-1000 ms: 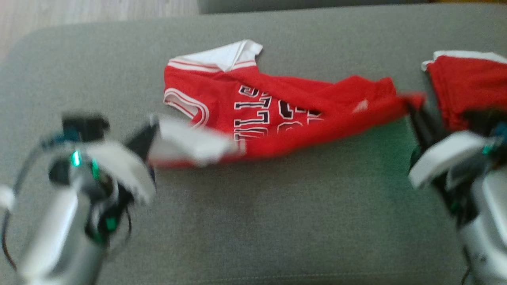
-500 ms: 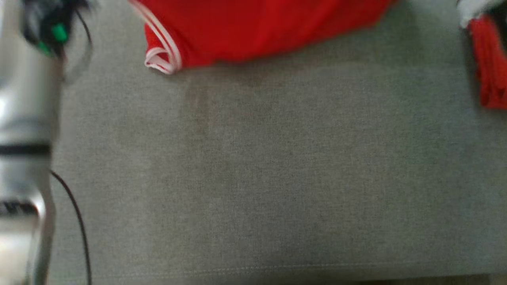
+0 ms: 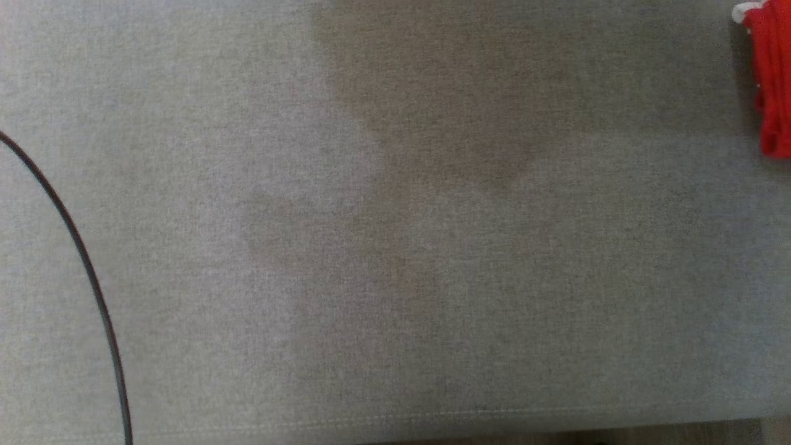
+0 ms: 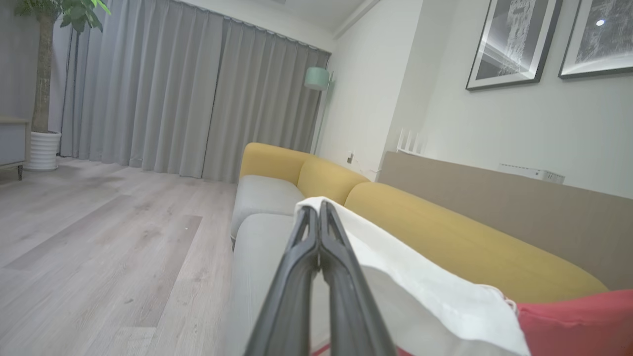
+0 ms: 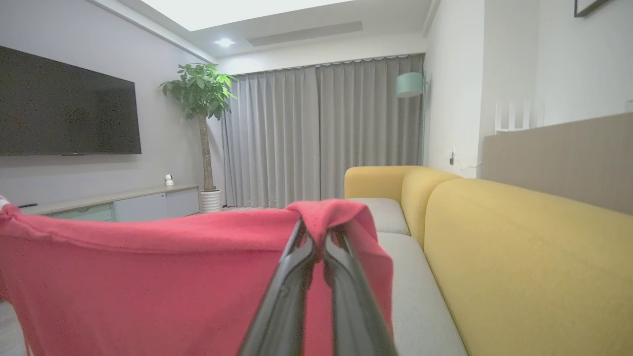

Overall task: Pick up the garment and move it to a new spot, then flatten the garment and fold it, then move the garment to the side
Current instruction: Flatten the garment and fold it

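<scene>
The garment is a red jersey with white trim, held up in the air above the grey sofa seat. In the left wrist view my left gripper (image 4: pixel 319 210) is shut on its white edge (image 4: pixel 420 287), and the red body (image 4: pixel 578 321) hangs at the lower right. In the right wrist view my right gripper (image 5: pixel 319 232) is shut on a bunched red corner, with the garment (image 5: pixel 148 287) stretching away to the left as a taut sheet. The jersey's front is hidden.
The head view looks down on the grey seat cushion (image 3: pixel 395 247), with its front seam along the bottom. A thin black cable (image 3: pixel 80 253) curves down the left side. Another red cloth (image 3: pixel 772 80) lies at the top right edge. The yellow sofa back (image 5: pixel 519 257) runs beside the seat.
The head view has shifted down the cushion, so the camera moved. The jersey and both arms have slid out past its top edge; the red cloth stays at the right.
</scene>
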Motion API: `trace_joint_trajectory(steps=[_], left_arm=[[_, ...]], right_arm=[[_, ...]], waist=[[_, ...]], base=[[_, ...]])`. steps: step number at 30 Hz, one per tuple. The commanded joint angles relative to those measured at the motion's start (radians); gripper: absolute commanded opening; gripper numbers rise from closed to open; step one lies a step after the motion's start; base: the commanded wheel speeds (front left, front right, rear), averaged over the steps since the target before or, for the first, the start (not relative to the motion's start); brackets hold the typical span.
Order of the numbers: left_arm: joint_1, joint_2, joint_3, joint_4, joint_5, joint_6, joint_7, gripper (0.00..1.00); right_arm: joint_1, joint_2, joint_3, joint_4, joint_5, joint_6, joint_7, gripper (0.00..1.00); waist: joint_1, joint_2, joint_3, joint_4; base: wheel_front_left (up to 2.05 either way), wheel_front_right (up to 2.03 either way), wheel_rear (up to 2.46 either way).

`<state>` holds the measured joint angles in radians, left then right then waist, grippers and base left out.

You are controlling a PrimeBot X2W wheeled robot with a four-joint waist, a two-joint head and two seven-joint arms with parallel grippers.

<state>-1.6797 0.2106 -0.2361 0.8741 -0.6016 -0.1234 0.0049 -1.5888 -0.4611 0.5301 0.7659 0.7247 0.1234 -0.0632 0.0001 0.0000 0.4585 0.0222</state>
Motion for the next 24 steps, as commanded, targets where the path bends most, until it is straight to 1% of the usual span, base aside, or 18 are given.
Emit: trace_joint_trajectory(steps=[1,6,8,11,14,16,20,22,24], left_arm=[[-0.074,0.038,0.016,-0.020,-0.008,-0.004,-0.011,0.00],[-0.152,0.027,-0.007,0.039,-0.019,-0.006,-0.039,0.00],[-0.147,0.024,-0.035,0.054,-0.035,-0.007,-0.025,0.00],[-0.094,0.037,-0.106,0.049,-0.062,-0.007,-0.003,0.00],[-0.008,0.074,-0.173,0.024,-0.108,-0.007,0.012,0.00],[0.062,0.101,-0.229,0.001,-0.142,-0.007,0.047,0.00],[0.220,0.171,-0.347,-0.082,-0.235,-0.007,0.157,0.00],[0.294,0.213,-0.385,-0.131,-0.296,-0.007,0.216,0.00],[0.370,0.253,-0.429,-0.186,-0.354,-0.007,0.297,0.00]], right_arm=[[-0.047,-0.006,0.008,-0.015,0.006,0.007,-0.007,0.00],[-0.113,-0.011,0.077,0.025,0.037,0.007,-0.023,0.00],[-0.104,-0.016,0.117,0.032,0.057,0.007,-0.026,0.00],[-0.045,-0.023,0.191,0.035,0.088,0.007,-0.031,0.00],[0.043,-0.037,0.271,0.025,0.123,0.007,-0.047,0.00],[0.108,-0.046,0.328,0.009,0.152,0.007,-0.050,0.00],[0.243,-0.077,0.442,-0.038,0.224,0.007,-0.022,0.00],[0.306,-0.104,0.497,-0.064,0.260,0.007,0.012,0.00],[0.366,-0.134,0.549,-0.103,0.300,0.007,0.057,0.00]], waist=[[-0.0001,0.0000,0.004,0.004],[-0.0001,0.0000,0.022,0.017],[-0.0001,0.0000,0.027,0.024],[-0.0001,0.0000,0.018,0.035],[-0.0001,0.0000,-0.015,0.041],[-0.0001,0.0000,-0.047,0.043],[-0.0001,0.0000,-0.128,0.046],[-0.0001,0.0000,-0.168,0.046],[-0.0001,0.0000,-0.206,0.045]], base=[[0.00,0.00,0.00],[0.00,0.00,0.00],[0.00,0.00,0.00],[0.00,0.00,0.00],[0.00,0.00,0.00],[0.00,0.00,0.00],[0.00,0.00,0.00],[0.00,0.00,0.00],[0.00,0.00,0.00]])
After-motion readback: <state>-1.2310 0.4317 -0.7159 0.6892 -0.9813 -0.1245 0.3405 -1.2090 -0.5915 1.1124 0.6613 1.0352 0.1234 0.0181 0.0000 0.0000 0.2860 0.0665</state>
